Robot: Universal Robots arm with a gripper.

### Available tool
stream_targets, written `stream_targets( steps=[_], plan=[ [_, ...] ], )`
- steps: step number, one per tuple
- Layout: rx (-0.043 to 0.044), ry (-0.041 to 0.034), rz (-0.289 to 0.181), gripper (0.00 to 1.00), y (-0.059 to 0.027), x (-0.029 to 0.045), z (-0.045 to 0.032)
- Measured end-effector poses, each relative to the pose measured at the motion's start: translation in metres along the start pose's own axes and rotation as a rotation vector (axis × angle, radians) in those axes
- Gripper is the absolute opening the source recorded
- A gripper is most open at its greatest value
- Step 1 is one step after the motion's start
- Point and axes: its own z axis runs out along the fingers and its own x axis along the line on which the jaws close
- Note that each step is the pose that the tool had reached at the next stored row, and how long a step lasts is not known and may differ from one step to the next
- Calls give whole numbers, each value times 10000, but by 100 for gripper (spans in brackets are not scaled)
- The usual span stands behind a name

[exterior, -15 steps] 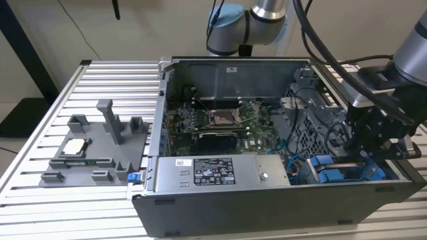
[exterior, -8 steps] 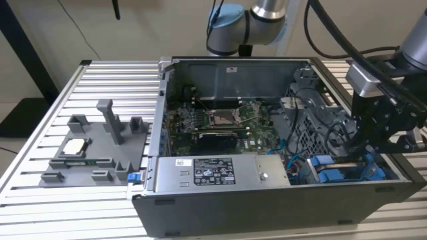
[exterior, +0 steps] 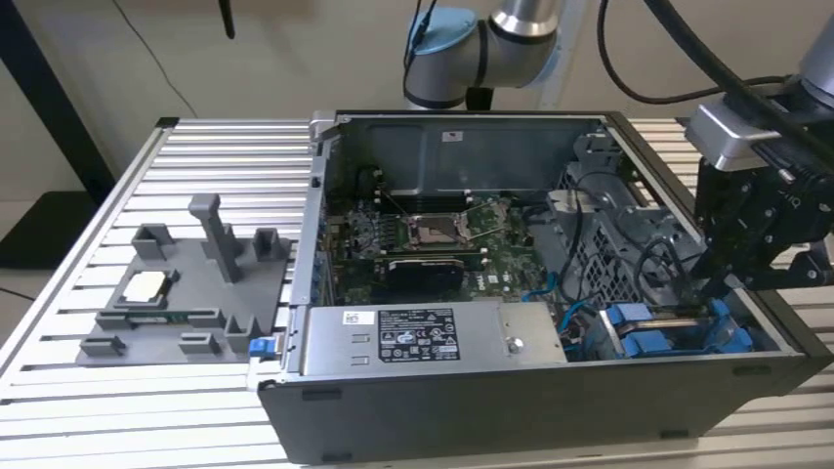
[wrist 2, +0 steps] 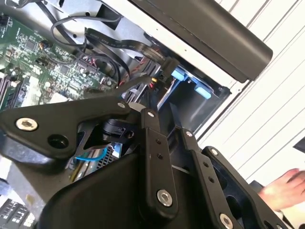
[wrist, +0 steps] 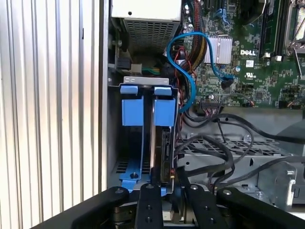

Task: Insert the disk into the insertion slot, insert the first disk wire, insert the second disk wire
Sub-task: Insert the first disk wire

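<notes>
The disk (wrist: 165, 143) stands edge-on inside the insertion slot (wrist: 114, 143), its blue carrier tab (wrist: 164, 107) beside a second blue tab. In the exterior view the insertion slot (exterior: 678, 327) is at the open PC case's near corner, on that view's right. My gripper (exterior: 712, 293) reaches down into it. In the first wrist view my gripper (wrist: 169, 183) sits at the disk's end, part open, with a black disk wire connector just beyond the fingertips. Black wires (wrist: 209, 167) run from the case to the connector. Red wires (wrist: 178, 126) lie along the disk.
A power supply (exterior: 417, 337) and the motherboard (exterior: 417, 234) are inside the case. A blue cable (wrist: 186, 71) loops beside the bay. A grey fixture tray (exterior: 183, 293) lies on the slatted table (exterior: 78, 391). A person's hand (wrist 2: 286, 188) is at the table's edge.
</notes>
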Motion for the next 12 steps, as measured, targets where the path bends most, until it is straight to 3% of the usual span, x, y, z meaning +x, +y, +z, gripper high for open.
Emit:
stream_targets(
  steps=[3, 12],
  plan=[
    [-2, 60, -3, 27, -2, -2, -32],
    [-9, 65, -3, 27, -36, -1, -32]
  ],
)
